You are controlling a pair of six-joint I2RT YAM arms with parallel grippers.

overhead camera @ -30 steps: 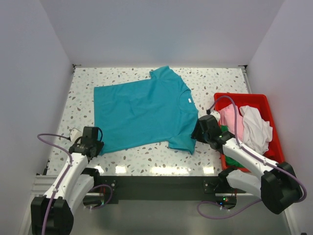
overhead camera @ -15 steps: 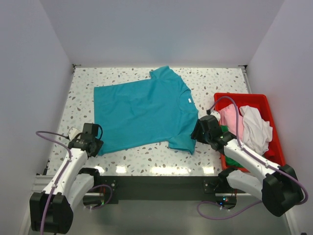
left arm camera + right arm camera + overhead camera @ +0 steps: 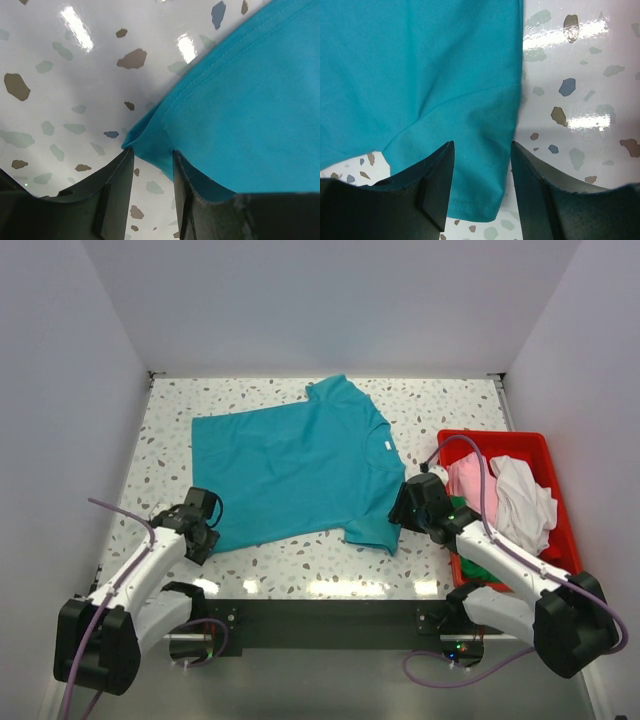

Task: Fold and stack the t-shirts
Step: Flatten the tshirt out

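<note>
Only overhead, bin (image 3: 500, 436) beside teal t-shirt (image 3: 290, 475)

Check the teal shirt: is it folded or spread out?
Spread out. The teal shirt lies flat on the table, body and both sleeves laid open, white neck label showing.

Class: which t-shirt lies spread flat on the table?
The teal cloth t-shirt, with a white neck label; the pink shirt, white shirt and green shirt lie crumpled in the red plastic bin.
</note>
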